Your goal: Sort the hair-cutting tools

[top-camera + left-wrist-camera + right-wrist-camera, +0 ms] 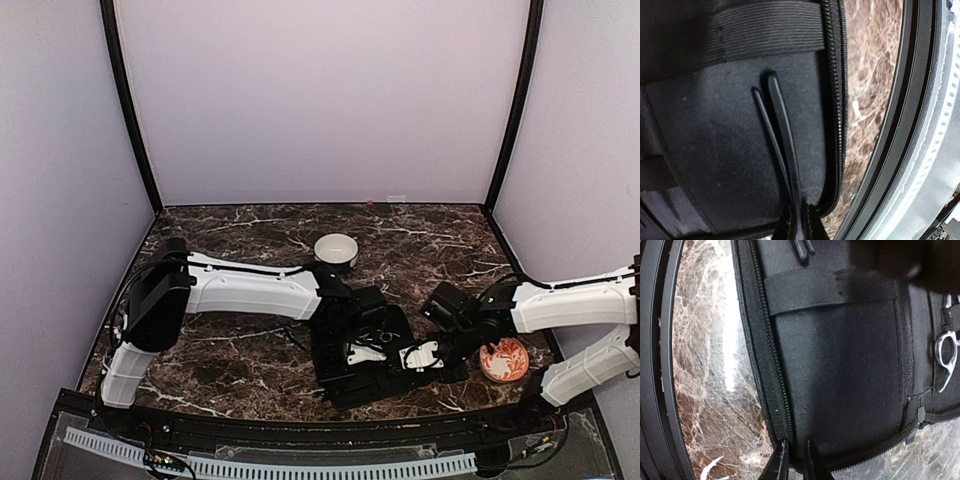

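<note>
Grip of the left gripper (801, 226) is closed on a thin black stick-like piece (782, 145), taken at its near end, inside the open black case (705, 150). The right gripper is slightly open at the case rim. Silver scissors (946, 352) are seen farther in. The piece is judged light, stiff and slippery.

I'm looking at a robotics lab booth: lilac panels (320, 100) and black posts (129, 110) are boxing in the marbled counter (230, 228) at its far corners, two robot arms (250, 292) bolted along its near edge.
</note>
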Motion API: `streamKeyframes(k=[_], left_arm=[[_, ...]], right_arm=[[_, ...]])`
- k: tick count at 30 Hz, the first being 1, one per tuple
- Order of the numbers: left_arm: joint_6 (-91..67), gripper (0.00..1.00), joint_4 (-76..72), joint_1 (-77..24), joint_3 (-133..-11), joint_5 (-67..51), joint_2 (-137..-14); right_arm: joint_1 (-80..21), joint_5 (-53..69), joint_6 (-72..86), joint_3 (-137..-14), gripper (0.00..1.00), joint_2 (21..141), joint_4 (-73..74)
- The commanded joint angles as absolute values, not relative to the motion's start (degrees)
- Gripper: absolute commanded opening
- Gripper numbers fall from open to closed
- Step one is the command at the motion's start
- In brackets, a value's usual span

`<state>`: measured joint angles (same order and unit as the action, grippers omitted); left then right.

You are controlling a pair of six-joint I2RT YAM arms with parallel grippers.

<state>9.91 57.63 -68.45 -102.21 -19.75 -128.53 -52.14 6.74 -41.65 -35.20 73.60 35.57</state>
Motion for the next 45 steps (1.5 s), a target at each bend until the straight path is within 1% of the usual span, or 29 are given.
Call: streamKeyframes(k=[1,13,15,17,22,25,36,45], left_arm=[[11.9,0.01,52.6,-69.6,-105.2,-22.5,-129.7],[10.7,0.01,48.7,-68.9,-110.8,-22.0,-134.1],[10.1,0.01,48.7,-68.8,-111.2,-22.1,-134.4],[9.7,0.01,48.9,-68.6,-111.7,-22.2,-134.7],[8.4,0.01,49.5,-68.0,-113.1,-22.8,-135.4],[8.0,0.01,50.0,-67.6,-113.3,-22.9,-135.4],[6.2,0.01,51.8,-67.3,-113.5,-22.2,-135.3],[5.2,0.01,52.3,-66.7,-112.6,-22.0,-135.2]], right_arm=[[-52.3,5.7,-40.6,-35.7,0.11,71.7,35.8],[-52.3,4.4,-39.6,-37.1,0.13,66.2,40.2],[-52.3,3.6,-39.7,-36.9,0.14,65.4,40.4],[-52.3,2.8,-39.8,-36.5,0.18,64.8,40.1],[-52.3,0.3,-40.5,-34.8,0.26,64.2,36.2],[-52.2,-0.9,-41.8,-34.5,0.28,64.6,33.5],[-52.3,-1.9,-46.6,-34.3,0.30,68.6,25.2],[-52.3,-2.0,-47.3,-32.4,0.31,71.6,20.4]])
